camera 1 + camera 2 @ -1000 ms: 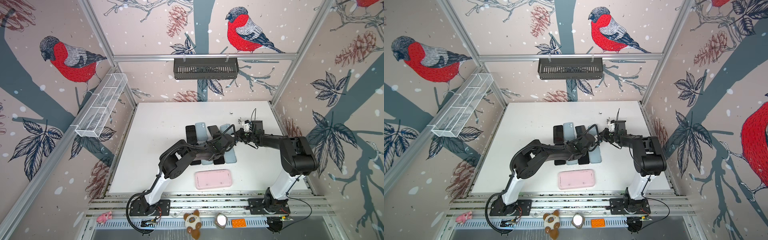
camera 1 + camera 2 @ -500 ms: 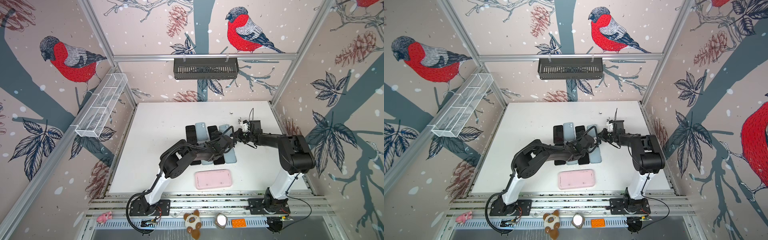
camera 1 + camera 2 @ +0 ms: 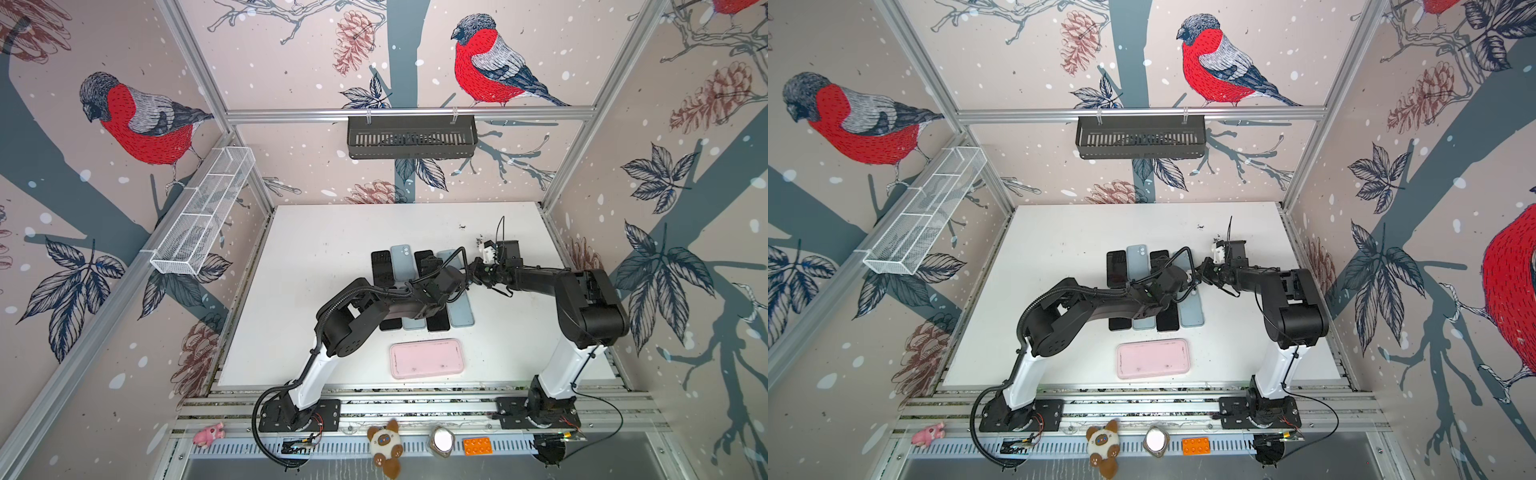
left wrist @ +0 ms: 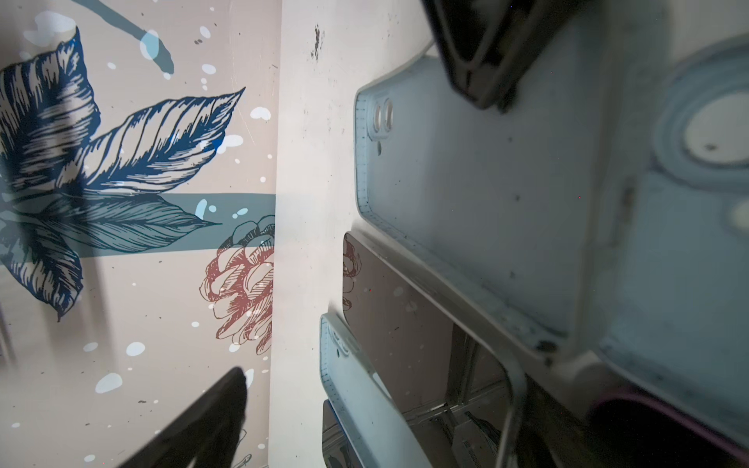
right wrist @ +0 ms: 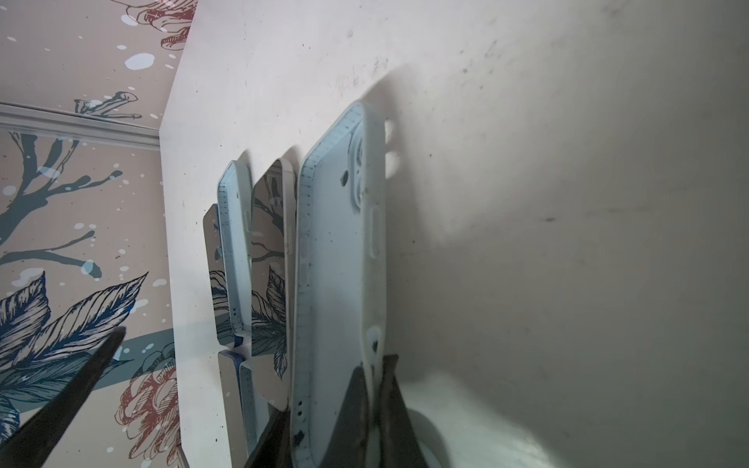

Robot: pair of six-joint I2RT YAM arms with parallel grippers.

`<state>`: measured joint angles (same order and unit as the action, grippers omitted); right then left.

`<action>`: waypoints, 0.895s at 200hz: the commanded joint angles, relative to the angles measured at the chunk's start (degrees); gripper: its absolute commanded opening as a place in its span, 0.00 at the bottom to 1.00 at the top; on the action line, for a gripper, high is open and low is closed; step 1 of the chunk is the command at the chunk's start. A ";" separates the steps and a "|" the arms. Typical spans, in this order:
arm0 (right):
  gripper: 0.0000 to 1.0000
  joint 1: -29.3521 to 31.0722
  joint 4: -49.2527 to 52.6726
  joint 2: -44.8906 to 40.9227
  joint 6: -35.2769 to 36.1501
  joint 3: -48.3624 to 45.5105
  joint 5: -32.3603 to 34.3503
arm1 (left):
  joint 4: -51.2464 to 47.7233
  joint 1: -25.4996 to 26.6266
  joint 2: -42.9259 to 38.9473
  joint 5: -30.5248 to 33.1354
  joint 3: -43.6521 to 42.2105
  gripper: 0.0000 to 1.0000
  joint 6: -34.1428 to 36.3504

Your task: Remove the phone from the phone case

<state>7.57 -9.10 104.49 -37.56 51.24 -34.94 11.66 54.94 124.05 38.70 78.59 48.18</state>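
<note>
Gripping the rim of the pale blue phone case with the right claw, closed on it, at the right end of a row of four on the surface in both top views. Holding the left claw wide open just above that row, near the right claw. Finding a black phone flat, screen up, just left of that case and outside it; second blue case and second black phone further left, pink case apart toward the front edge.
</note>
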 commanded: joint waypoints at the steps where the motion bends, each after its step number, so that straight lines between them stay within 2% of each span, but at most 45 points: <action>1: 0.00 0.17 0.46 0.32 1.00 0.14 1.10 | -0.95 -0.14 -0.53 -0.25 0.60 0.97 -0.64; 14: 0.00 0.30 0.64 0.28 1.15 0.00 1.39 | -1.27 -0.65 -0.35 0.20 1.35 0.97 -1.23; 90: 0.00 0.34 0.08 0.51 1.17 -0.34 1.19 | -11.18 -0.99 -1.72 -5.95 5.25 0.97 -7.72; 128: 0.00 0.59 -0.25 1.07 1.09 -0.38 1.83 | -13.47 -0.97 -2.17 -5.39 6.16 0.97 -9.28; 179: 0.00 2.25 -2.59 3.03 0.55 1.20 4.82 | -14.51 -0.97 -11.83 -7.82 6.06 0.97 -19.78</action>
<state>9.15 -10.00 106.65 -37.21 51.48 -32.84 -3.09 54.06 116.88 32.47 84.25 35.27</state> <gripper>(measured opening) 0.080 0.973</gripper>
